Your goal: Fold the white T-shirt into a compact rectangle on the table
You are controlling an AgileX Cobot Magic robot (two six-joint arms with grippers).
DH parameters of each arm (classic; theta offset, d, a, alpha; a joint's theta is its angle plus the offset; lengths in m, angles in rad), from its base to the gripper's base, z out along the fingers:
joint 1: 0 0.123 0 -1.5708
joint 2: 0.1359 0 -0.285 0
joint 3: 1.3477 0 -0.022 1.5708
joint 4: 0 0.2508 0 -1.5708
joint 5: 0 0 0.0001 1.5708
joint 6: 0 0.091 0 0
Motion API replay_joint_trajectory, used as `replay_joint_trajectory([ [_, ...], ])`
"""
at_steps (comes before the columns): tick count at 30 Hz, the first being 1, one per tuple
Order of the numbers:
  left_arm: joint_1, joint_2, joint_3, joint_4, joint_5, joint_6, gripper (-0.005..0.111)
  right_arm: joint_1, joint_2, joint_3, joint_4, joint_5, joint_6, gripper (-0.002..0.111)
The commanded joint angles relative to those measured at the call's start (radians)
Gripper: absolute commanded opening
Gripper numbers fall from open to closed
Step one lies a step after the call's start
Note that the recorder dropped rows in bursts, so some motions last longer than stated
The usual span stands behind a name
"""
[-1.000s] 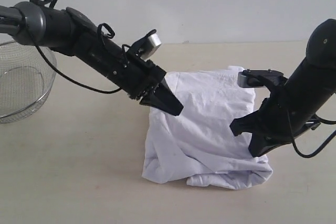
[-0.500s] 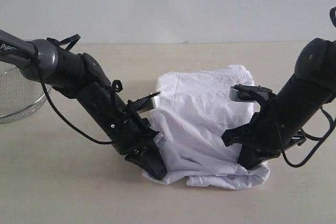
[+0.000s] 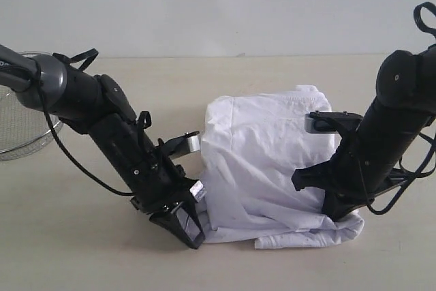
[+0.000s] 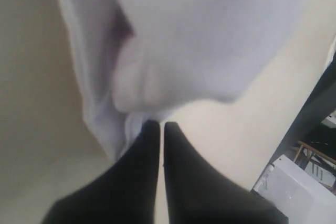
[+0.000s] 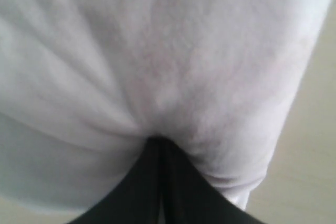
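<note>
Two-handed, working mid-fold on the white T-shirt (image 3: 266,148), which is lying in a loose, puffy, already doubled-over heap in the middle of the table (image 3: 88,257).

Skipping the wire basket (image 3: 20,120) at far left: well apart from the cloth, not part of this step.

Reaching down with the left gripper (image 3: 193,235) to the shirt's near-left corner, low at the tabletop. Holding the jaws together, with white cloth gathering right at the fingertips (image 4: 149,129). Probably pinching no cloth, though the blur in the left wrist view makes that hard to confirm.

Clamping the right gripper (image 3: 339,210) on the near-right edge of the shirt. Showing shut tips in the right wrist view, with wrinkles fanning out from the pinch, so a firm hold on the cloth.

Judging the step: straightening and smoothing the shirt with the left gripper while the right one holds the near-right edge.

Needing next: bringing the left gripper back up over the shirt, while keeping the right one at the near-right edge. Watching that the lower layers are not dragging along.
</note>
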Motion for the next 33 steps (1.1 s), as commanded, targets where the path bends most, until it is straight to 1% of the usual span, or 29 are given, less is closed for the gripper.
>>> replay_joint_trajectory([
  [1, 0.003, -0.028, 0.021, 0.032, 0.024, 0.051, 0.004, -0.016, 0.025, 0.019, -0.174, -0.016, 0.019, 0.0],
  [4, 0.003, -0.104, 0.021, 0.033, 0.027, 0.054, 0.004, -0.016, 0.025, 0.019, -0.174, -0.022, 0.016, 0.0],
  [6, 0.003, -0.158, 0.021, 0.033, -0.003, 0.054, 0.004, -0.016, 0.023, 0.019, -0.17, -0.029, 0.001, 0.0],
  [8, 0.003, -0.209, 0.021, -0.012, -0.072, 0.094, 0.004, -0.016, 0.022, 0.019, -0.168, -0.036, -0.001, 0.0],
  [10, -0.001, -0.246, 0.021, -0.119, -0.151, 0.173, 0.004, -0.016, 0.022, 0.019, -0.168, -0.043, -0.001, 0.0],
  [12, -0.006, -0.252, 0.011, -0.194, -0.224, 0.188, 0.004, -0.016, 0.022, 0.019, -0.163, -0.045, -0.001, 0.0],
  [14, -0.008, -0.233, -0.001, -0.195, -0.298, 0.179, 0.004, -0.016, 0.022, 0.019, -0.164, -0.05, -0.001, 0.0],
  [17, -0.008, -0.19, -0.019, -0.209, -0.348, 0.181, 0.004, -0.016, 0.022, 0.019, -0.156, -0.06, -0.001, 0.0],
  [21, -0.028, -0.133, -0.074, -0.209, -0.34, 0.181, 0.004, -0.016, 0.022, 0.019, -0.163, -0.058, 0.001, 0.0],
  [25, -0.069, -0.081, -0.142, -0.209, -0.257, 0.179, 0.004, -0.016, 0.022, 0.019, -0.148, -0.054, 0.001, 0.0],
  [29, -0.094, -0.044, -0.16, -0.182, -0.191, 0.116, 0.004, -0.016, 0.022, 0.019, -0.148, -0.052, 0.003, 0.0],
  [30, -0.095, -0.036, -0.156, -0.155, -0.182, 0.093, 0.004, -0.016, 0.022, 0.019, -0.148, -0.052, 0.003, 0.0],
  [33, -0.107, -0.018, -0.136, -0.007, -0.176, -0.013, 0.004, -0.016, 0.022, 0.019, -0.148, -0.055, 0.003, 0.0],
])
